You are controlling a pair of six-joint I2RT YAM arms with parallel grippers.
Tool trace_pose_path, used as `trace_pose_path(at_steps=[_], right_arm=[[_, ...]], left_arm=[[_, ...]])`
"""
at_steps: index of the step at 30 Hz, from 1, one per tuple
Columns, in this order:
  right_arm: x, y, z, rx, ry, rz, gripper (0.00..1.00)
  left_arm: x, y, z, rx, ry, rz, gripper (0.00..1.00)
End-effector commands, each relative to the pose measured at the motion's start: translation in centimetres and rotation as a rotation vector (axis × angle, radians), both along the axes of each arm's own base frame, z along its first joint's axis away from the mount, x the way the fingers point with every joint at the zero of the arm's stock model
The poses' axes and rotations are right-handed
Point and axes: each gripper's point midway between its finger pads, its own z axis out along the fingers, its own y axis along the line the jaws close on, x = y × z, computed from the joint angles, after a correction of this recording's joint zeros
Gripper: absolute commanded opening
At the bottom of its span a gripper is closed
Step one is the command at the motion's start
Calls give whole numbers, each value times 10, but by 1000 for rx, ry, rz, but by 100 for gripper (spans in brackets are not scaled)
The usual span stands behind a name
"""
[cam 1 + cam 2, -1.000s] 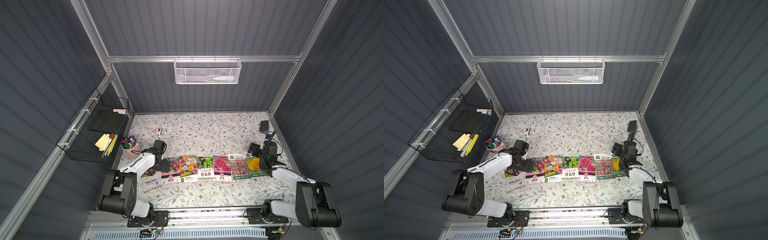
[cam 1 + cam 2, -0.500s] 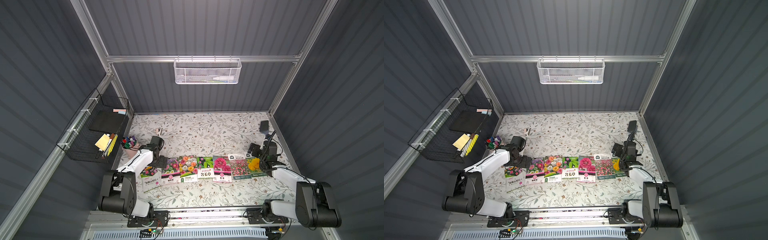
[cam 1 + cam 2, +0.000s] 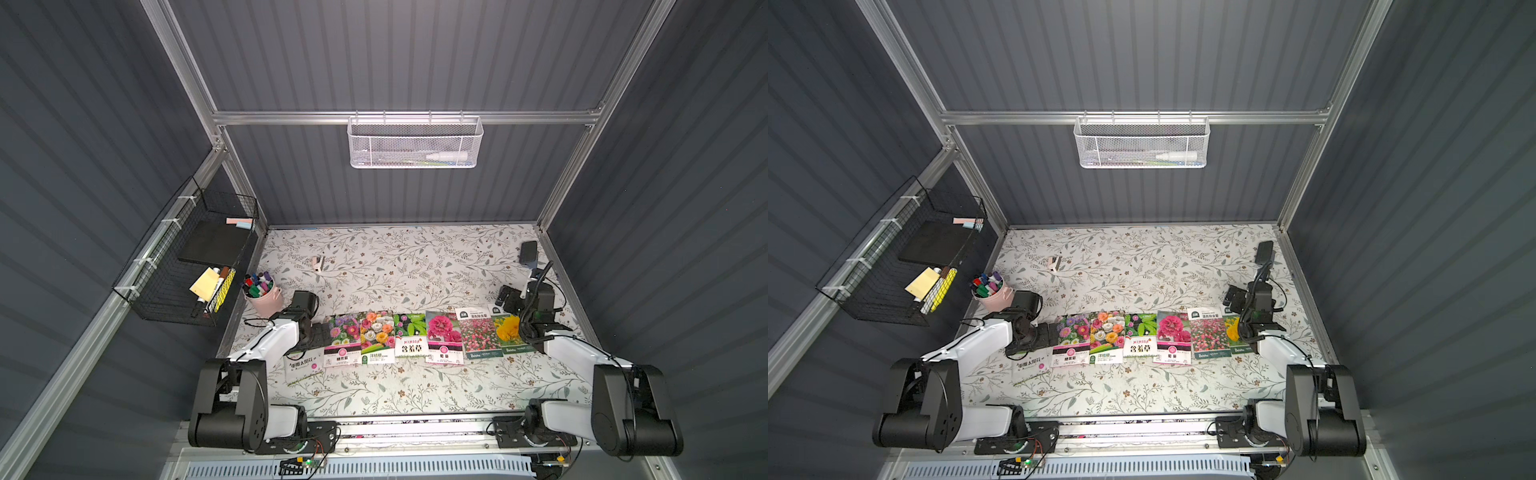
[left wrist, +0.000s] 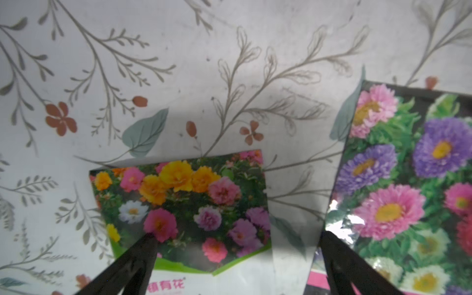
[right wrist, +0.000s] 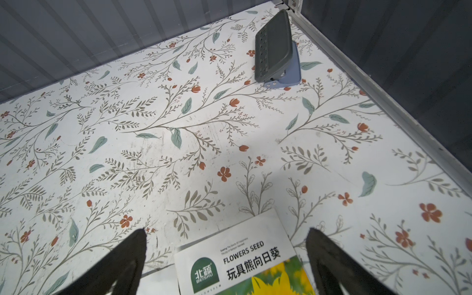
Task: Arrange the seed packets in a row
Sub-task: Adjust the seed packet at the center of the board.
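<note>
While both arms hang low over the floral worktop (image 3: pixel 374 266), I see seven seed packets (image 3: pixel 1140 336) lying side by side across its near half in both top views. Counting from the left arm's end, there is a mixed-bloom packet (image 3: pixel 303 365) with a white label, an aster packet (image 3: pixel 343 338), a rose-like packet (image 3: pixel 377 337), a green-leaf packet (image 3: pixel 410 332), a pink-bloom packet (image 3: pixel 443 338), a pink-field packet (image 3: pixel 476 336) and a yellow-flower packet (image 3: pixel 510 334). From the aster packet onward they touch or overlap at their edges. The mixed-bloom packet sits a little nearer the arm bases, slightly tilted, with its top hidden under the left arm. My left wrist view shows a strip of bare worktop between it (image 4: pixel 184 204) and the aster packet (image 4: pixel 408 178).

The left gripper (image 3: pixel 319 332) has its jaws spread wide and holds nothing. One fingertip (image 4: pixel 149 242) is over the mixed-bloom packet's photo and the other is at the aster packet's edge. I cannot tell whether either touches.

The right gripper (image 3: pixel 510 299) sits just behind the yellow-flower packet, jaws wide apart and empty. In my right wrist view its fingers (image 5: pixel 122 260) stand either side of that packet's white band (image 5: pixel 242 252), over bare worktop.

A pink cup (image 3: pixel 262 300) of markers stands beside the left arm, and a grey hole punch (image 5: pixel 275 48) sits in the far corner on the right. A black wire basket (image 3: pixel 187 266) and a white mesh basket (image 3: pixel 415 143) hang on the walls
</note>
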Motion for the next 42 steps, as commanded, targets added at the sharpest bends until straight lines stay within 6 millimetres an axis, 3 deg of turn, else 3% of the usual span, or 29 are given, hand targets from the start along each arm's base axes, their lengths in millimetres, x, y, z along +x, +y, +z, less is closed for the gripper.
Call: trace_pose_path(at_steps=[1,10,16,30,42], right_arm=[[4,-1,12,-5,-30,-11,99],[3,-2,13,-9,-26,-11,99],[4,-3,12,-12,-23,-22,99],[4,-3,11,-12,-15,-17,99],[6,-2,6,-7,-1,-14,99]], left_arm=[[-1,-4,-12,-46,-2,57,99],[10,-3,-21,-66,2,66,99],[2,-8,-20,-95,28,56,99],[67,-35,-20,-270,-115,69,99],[67,-51,-4,-367,-131,68,99]])
